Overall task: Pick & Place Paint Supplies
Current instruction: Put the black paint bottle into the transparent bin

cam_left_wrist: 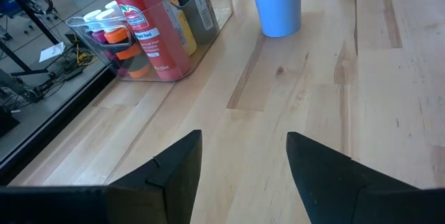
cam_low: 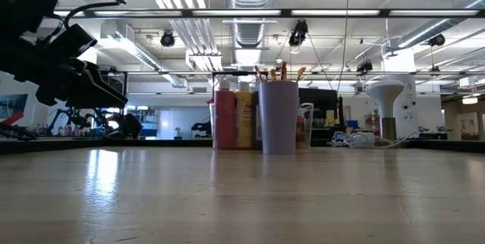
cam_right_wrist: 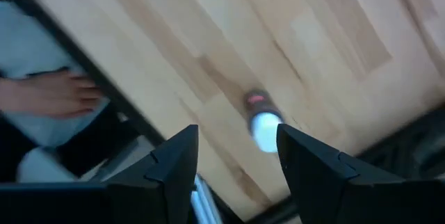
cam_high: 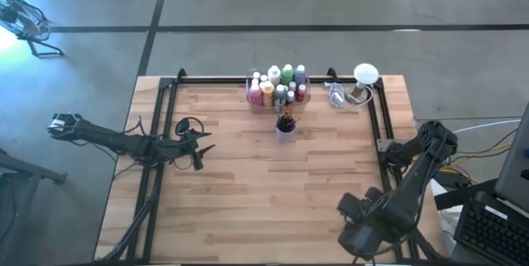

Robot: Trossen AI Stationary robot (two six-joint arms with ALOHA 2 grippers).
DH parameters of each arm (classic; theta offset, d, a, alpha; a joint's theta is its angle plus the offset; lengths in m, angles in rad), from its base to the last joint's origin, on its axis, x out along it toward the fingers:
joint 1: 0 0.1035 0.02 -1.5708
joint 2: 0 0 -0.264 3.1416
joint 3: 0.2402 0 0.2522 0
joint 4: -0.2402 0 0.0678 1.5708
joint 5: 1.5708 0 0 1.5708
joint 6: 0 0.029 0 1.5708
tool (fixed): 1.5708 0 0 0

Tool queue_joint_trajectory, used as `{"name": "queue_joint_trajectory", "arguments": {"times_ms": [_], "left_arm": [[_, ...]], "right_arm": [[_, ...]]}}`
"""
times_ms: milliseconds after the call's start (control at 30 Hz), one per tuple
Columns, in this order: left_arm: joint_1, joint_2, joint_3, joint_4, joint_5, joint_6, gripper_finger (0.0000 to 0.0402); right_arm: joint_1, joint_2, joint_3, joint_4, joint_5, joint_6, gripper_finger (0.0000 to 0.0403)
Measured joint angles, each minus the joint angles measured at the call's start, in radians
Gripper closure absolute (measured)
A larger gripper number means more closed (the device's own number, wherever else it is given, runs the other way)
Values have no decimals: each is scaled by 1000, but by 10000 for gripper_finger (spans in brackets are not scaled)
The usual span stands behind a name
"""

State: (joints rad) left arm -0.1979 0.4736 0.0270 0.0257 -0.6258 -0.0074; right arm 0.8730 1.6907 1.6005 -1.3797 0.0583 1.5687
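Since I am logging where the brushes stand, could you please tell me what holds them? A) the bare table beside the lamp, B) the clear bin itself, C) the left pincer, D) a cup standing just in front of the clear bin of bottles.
D: the brushes stand upright in the cup, just in front of the clear bin of paint bottles.

Pale wooden table (cam_high: 273, 192) with black frame rails, white domed lamp (cam_high: 365, 74) sat at its 1 o'clock corner beside tangled cable (cam_high: 337, 95), keyboard (cam_high: 494, 231) lay off the 4 o'clock edge, a person's hand (cam_right_wrist: 52, 93) showed beyond the table edge.
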Motion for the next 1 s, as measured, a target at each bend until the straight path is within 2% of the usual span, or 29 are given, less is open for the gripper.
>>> {"name": "queue_joint_trajectory", "arguments": {"times_ms": [167, 533, 800, 1000], "left_arm": [[0, 0, 0, 0, 0, 0, 186], [0, 0, 0, 0, 0, 0, 186], [0, 0, 0, 0, 0, 0, 186], [0, 0, 0, 0, 0, 0, 186]], "right_arm": [[8, 27, 0, -74, -33, 56, 207], [92, 24, -8, -77, 26, 212, 218], [113, 24, -84, -17, 48, 258, 202], [113, 23, -143, 32, 19, 258, 198]]}}
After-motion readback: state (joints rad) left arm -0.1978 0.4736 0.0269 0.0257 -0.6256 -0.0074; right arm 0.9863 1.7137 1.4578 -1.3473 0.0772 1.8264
